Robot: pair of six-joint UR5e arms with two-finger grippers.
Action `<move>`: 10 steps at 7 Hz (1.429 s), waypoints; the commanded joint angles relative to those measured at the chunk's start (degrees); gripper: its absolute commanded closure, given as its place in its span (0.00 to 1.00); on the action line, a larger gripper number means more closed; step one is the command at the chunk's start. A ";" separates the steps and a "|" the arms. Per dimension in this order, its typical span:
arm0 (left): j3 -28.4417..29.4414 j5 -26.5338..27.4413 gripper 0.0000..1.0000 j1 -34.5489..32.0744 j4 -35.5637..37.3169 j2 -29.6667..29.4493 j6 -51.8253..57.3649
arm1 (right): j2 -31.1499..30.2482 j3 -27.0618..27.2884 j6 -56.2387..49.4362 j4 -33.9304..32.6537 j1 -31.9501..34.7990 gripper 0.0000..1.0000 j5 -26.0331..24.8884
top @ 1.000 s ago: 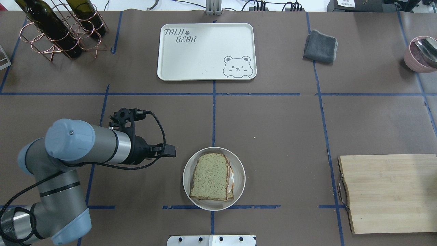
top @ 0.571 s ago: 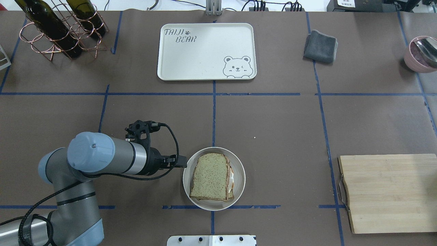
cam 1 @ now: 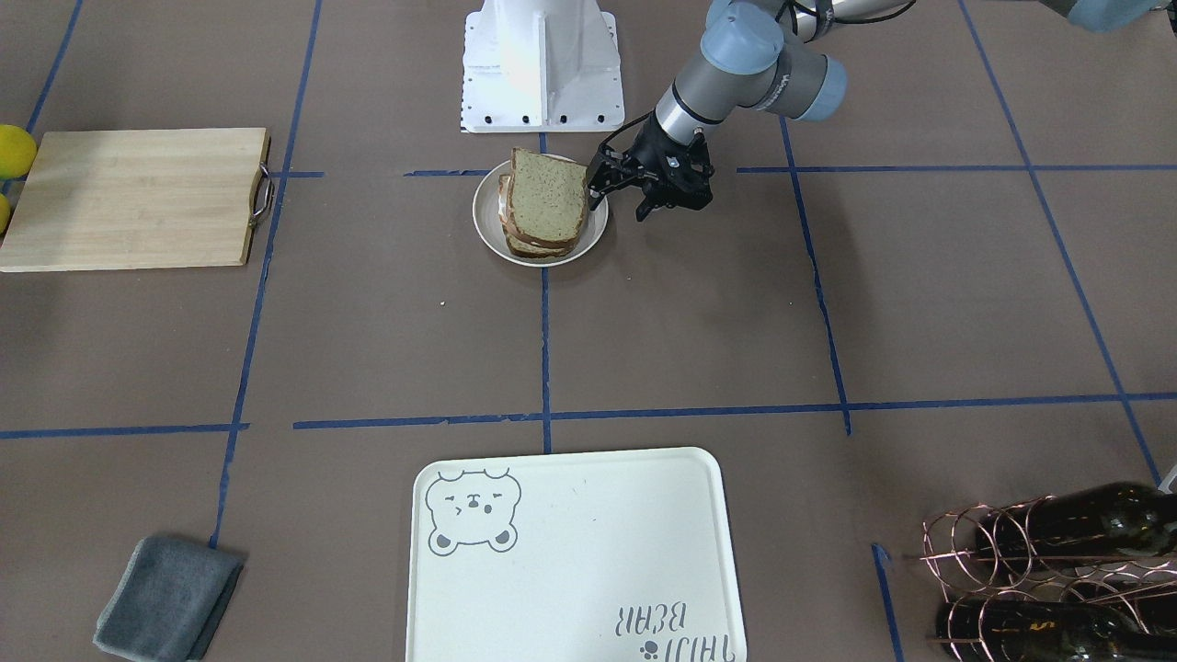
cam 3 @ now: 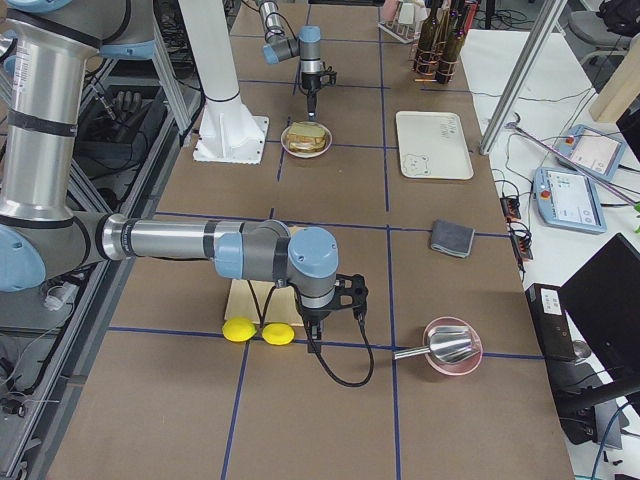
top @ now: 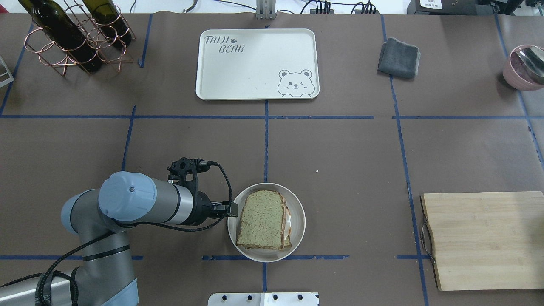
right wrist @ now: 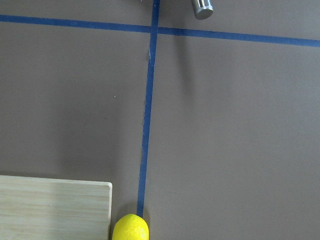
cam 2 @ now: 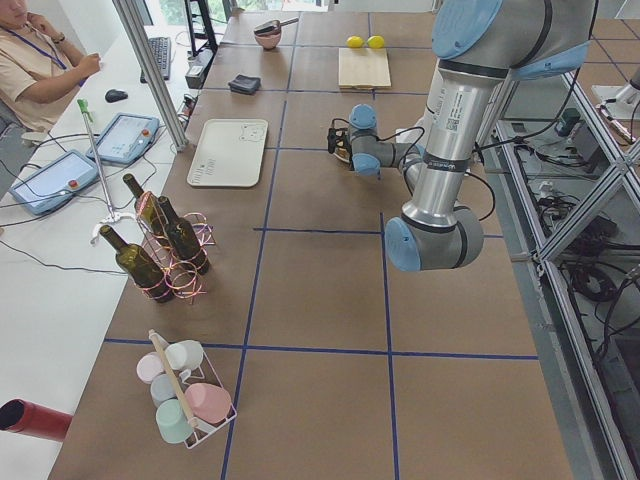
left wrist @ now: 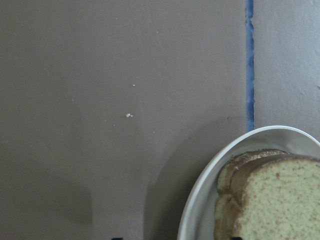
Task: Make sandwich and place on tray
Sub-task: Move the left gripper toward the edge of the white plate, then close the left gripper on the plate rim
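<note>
**Left fingers open wide by the sandwich**

Front view: your left fingers [cam 1: 616, 191] point down and are spread wide, with one tip by the rim of the plate [cam 1: 484, 222]. The sandwich [cam 1: 547, 198] sits on that plate, just beside the fingers. The tray [cam 1: 588, 552] lies well apart from them on the surface [cam 1: 736, 322].

Top view: the sandwich is just past the left fingers, on the side away from their arm.

Left-end view: the left fingers look too small to judge.

Right-end view: your right fingers [cam 3: 316, 328] hang near two lemons [cam 3: 240, 330] and the cutting board [cam 3: 245, 300]. You cannot tell if they are wide or narrow.

Left wrist view: the bread and the plate rim lie right by the fingers. A blue tape line [left wrist: 250, 65] runs farther off.

Right wrist view: a lemon and the board's corner lie close to the right fingers.
</note>
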 commanded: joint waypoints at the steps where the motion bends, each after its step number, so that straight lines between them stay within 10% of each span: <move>1: 0.50 -0.09 0.72 0.64 -0.01 -0.32 -0.02 | -0.14 -0.09 0.00 0.01 0.00 0.00 -0.07; 5: 2.17 -0.09 0.72 1.26 -1.49 -1.02 0.07 | -0.14 -0.09 0.00 0.01 0.00 0.00 -0.07; 6: 2.17 -0.17 0.95 1.18 -1.85 -1.11 -0.01 | -0.14 -0.09 0.00 0.01 0.00 0.00 -0.07; 10: 1.21 -0.88 1.00 0.13 -2.12 -1.11 0.25 | -0.23 -0.35 -0.09 0.10 -0.09 0.00 -0.33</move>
